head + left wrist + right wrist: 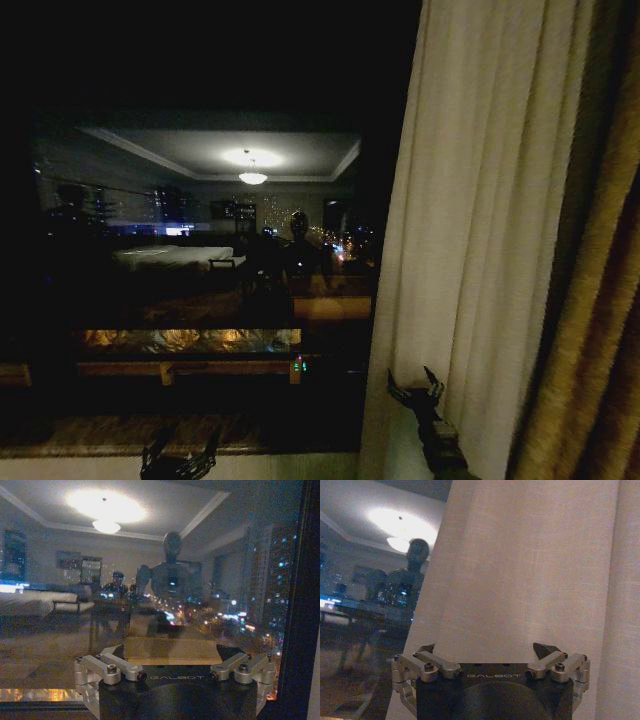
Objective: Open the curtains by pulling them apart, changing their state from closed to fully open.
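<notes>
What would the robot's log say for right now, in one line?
sheer cream-white curtain: bunched at right, dark window glass bare | right gripper: open at curtain's edge | left gripper: open, low before window

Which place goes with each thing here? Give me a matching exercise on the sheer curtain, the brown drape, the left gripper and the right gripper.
Things:
1. sheer curtain
2. golden-brown drape
3. left gripper
4. right gripper

Places or states:
A. low before the bare dark window glass
B. at the far right edge
C. gathered right of the glass
D. open at the cream fabric's left edge

Pairs: 1-C, 2-B, 3-A, 4-D
</notes>
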